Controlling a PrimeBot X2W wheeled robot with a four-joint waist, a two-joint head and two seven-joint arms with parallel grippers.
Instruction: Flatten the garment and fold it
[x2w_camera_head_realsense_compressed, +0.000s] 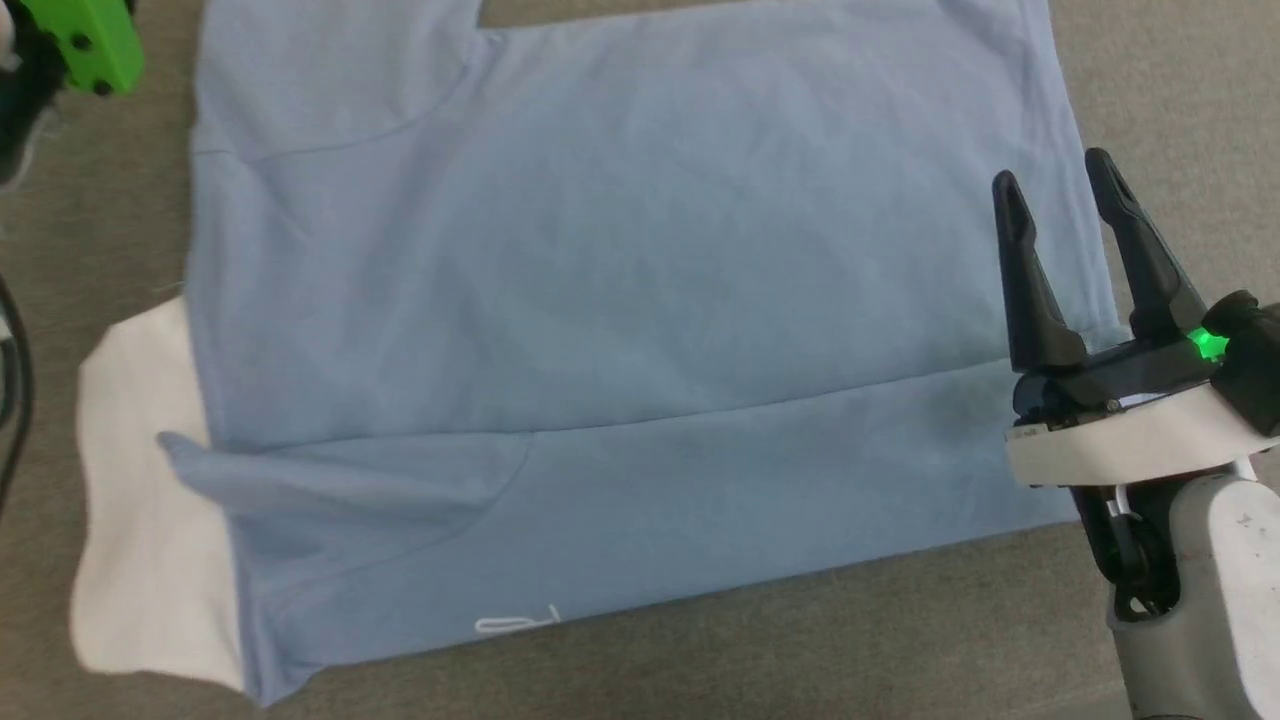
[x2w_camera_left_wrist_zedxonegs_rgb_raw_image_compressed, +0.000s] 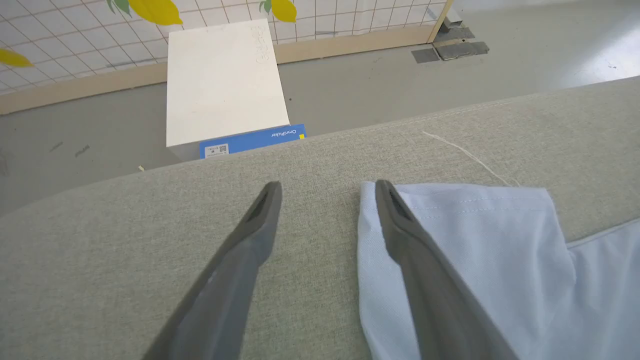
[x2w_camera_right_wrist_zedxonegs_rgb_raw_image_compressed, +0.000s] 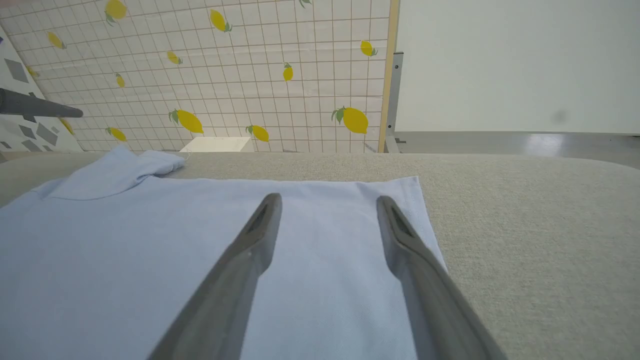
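Soft light-blue knit garment (x2w_camera_head_realsense_compressed: 620, 250) lies spread mid-frame on grey fabric bench (x2w_camera_head_realsense_compressed: 900, 640). Right gripper (x2w_camera_head_realsense_compressed: 1055, 175) and left gripper (x2w_camera_left_wrist_zedxonegs_rgb_raw_image_compressed: 325, 187): fingers wide apart, empty, over opposite edges, probably staged for folding.

Blue strip (x2w_camera_left_wrist_zedxonegs_rgb_raw_image_compressed: 252, 141) on white box (x2w_camera_left_wrist_zedxonegs_rgb_raw_image_compressed: 222, 80) — "OmniPicker", w/ QR sticker (x2w_camera_left_wrist_zedxonegs_rgb_raw_image_compressed: 216, 149) beside, white logo (x2w_camera_head_realsense_compressed: 515, 622) on garment (x2w_camera_head_realsense_compressed: 600, 300) — unreadable
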